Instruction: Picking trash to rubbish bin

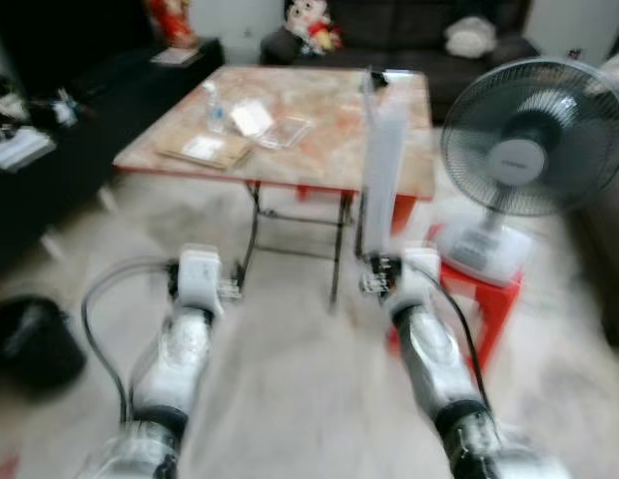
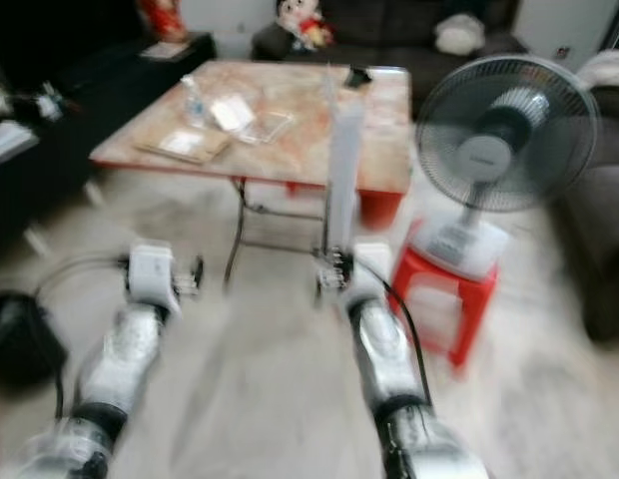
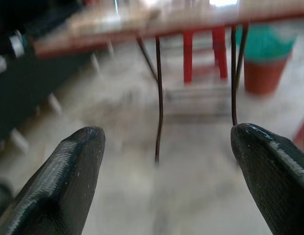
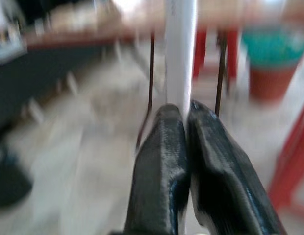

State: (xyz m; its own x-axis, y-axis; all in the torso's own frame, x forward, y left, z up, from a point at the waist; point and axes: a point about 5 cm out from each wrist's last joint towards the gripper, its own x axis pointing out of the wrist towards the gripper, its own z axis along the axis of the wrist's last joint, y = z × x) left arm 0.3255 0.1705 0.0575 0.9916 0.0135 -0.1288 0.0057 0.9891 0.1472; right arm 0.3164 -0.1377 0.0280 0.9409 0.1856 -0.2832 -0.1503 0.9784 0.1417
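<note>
Blurred by motion, a living room is spreading out ahead of us: a folding surface [image 1: 319, 150] with a marbled orange top and thin metal legs is standing in the middle, with a dark sofa [image 1: 429, 45] behind it carrying a doll [image 1: 309, 25] and a pale cushion [image 1: 471, 38]. On the surface we are seeing a small clear bottle [image 1: 214, 105], clear plastic packaging [image 1: 270, 125] and a flat tan piece with a white patch [image 1: 205, 150]; any writing on them is too smeared for us to read. A white table fan [image 1: 529, 140] is sitting on a red stool [image 1: 479, 294] to our right, its centre badge unreadable.

Our right pincer [image 4: 186, 122] is closing tightly on a long, pale, translucent strip of trash [image 1: 383, 170], holding it upright in front of the near edge of the surface. Our left pincer [image 3: 166, 147] is standing wide apart with nothing between its fingers [image 3: 68, 171], pointing toward the legs beneath the surface. A green and terracotta tub [image 3: 267, 58] is showing past those legs. A dark round bin [image 1: 30, 339] is sitting on the pale floor [image 1: 290, 399] far to our left, well apart from the strip.
</note>
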